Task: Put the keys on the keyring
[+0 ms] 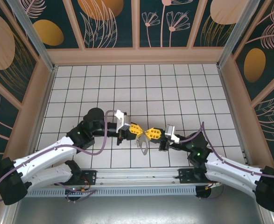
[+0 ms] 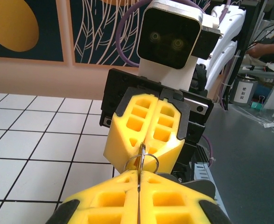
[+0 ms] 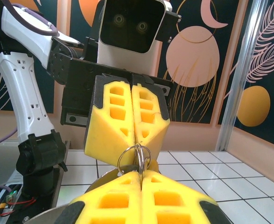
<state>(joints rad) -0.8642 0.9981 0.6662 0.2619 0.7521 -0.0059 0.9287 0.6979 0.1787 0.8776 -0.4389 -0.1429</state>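
Keyring is hanging mid-frame, with left gripper and right gripper both clenching it; prying its coil open is calling for gentle, aligned pulls.

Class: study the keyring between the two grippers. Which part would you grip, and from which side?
Grip the thin wire rim of the keyring, pinching across its flat faces and coming in level from one end, as the left gripper and right gripper do from opposite sides. The ring stands upright and slim; leave its lower arc, where the keys seem to hang, free.
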